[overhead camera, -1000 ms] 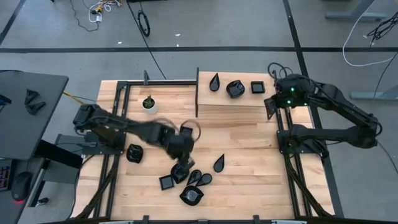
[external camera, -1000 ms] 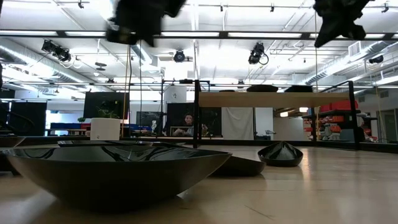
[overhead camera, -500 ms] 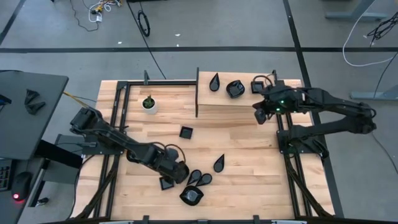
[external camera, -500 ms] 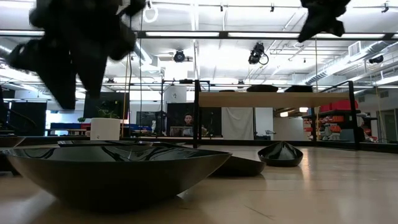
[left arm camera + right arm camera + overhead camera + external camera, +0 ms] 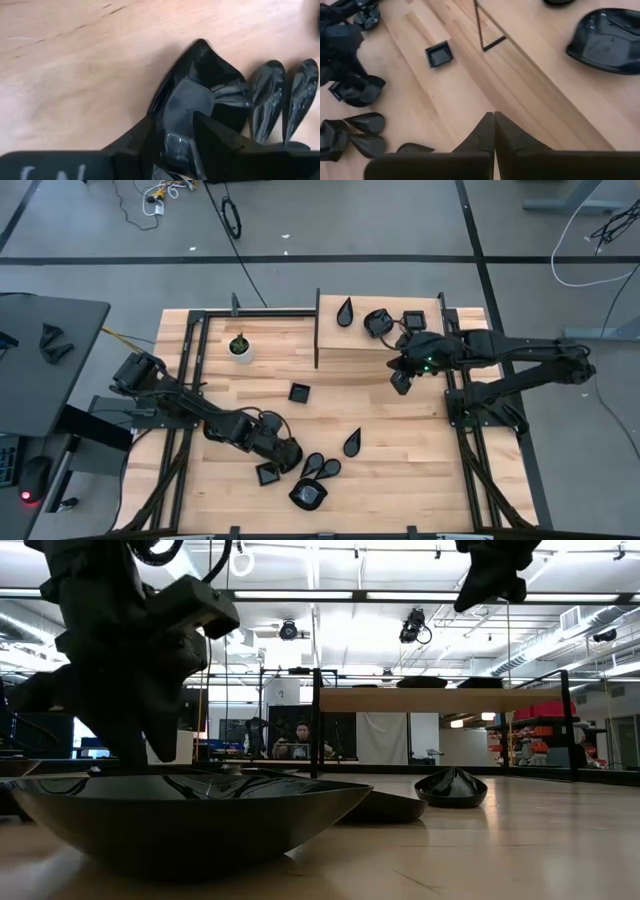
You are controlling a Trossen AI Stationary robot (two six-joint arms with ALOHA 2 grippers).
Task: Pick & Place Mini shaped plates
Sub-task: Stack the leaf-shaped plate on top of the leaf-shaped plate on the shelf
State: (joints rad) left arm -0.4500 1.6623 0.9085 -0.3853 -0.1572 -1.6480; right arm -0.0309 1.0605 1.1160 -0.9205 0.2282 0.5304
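From above, the left gripper (image 5: pixel 283 456) sits low among the mini shaped plates (image 5: pixel 312 468) while the right gripper (image 5: pixel 400 383) hangs pressed together beside the raised shelf (image 5: pixel 375 358); the left wrist view shows spread fingers (image 5: pixel 220 145) straddling a curved plate (image 5: pixel 200 95).

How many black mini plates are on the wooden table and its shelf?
11 plates: three on the shelf, one square mid-table, one teardrop nearer the front, five clustered at the left gripper, one partly under the left arm. The left arm may hide more.
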